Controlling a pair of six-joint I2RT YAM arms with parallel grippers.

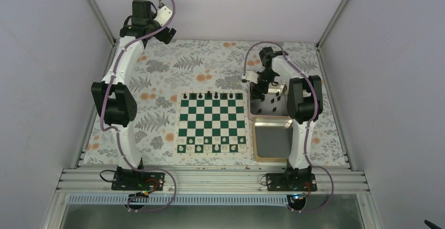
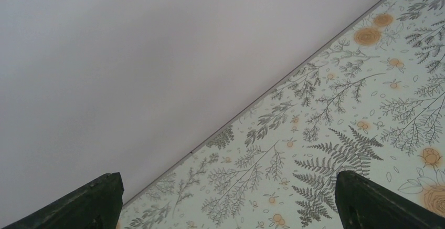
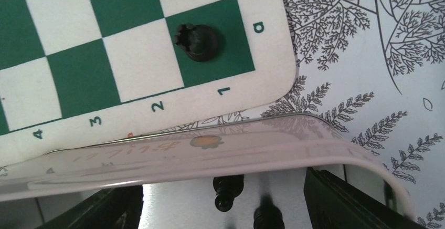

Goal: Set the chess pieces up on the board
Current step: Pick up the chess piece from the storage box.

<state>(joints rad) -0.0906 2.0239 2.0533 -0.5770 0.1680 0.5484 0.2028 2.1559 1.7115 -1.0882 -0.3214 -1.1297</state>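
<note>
Two arms work a table under a pale cloth printed with grey ferns and orange flowers [image 1: 157, 76]. A flat square chessboard of dark green and white checks with a cream border [image 1: 212, 120] lies mid-table. It is just left of the right gripper [image 1: 261, 90] and well apart from the left gripper [image 1: 167, 33], which hangs high at the far left corner near the wall. The left gripper's jaws are spread wide with nothing between them; only cloth and wall lie ahead of its fingers. Two rectangular silver metal tins sit right of the board. The far tin [image 3: 315, 150] is directly under the right gripper, and the near tin with a gold rim [image 1: 273, 142] lies behind that gripper, toward its arm base. A row of tiny black chess pieces [image 1: 212, 96] stands on the board's far rank, level with the right gripper and to its left. Small white pieces [image 1: 212, 146] fill the near ranks. A black rook [image 3: 198, 42] stands upright on the green corner square just ahead of the right gripper, across the tin wall. The right gripper is released, with its jaws well apart inside the far tin. One loose black piece [image 3: 228, 192] lies on the tin floor between its fingers, touching neither. A second dark piece [image 3: 267, 216] beside it is too blurred to identify.
</note>
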